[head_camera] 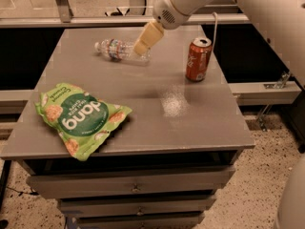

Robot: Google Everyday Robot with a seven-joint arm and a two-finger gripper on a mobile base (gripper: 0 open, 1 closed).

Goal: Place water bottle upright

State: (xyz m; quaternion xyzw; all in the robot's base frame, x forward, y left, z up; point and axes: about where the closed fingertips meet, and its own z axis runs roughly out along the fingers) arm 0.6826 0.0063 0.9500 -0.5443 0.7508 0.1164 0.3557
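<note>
"dang" on green snack bag [81,118]

**A robot test lab, seen across a grey bench.**
We read this as a laboratory, not a home. The bench [200,128] is a plain grey top on a cabinet of metal drawers [136,187]. The floor [267,175] is speckled hard flooring, and a metal rail [95,20] runs behind. A white robot arm [267,13] extends from the upper right, its end effector [147,38] hanging over the bench's far side, just above the lying water bottle [116,49]. A soda can [198,59] and a green snack bag [78,116] sit on the bench.
</note>
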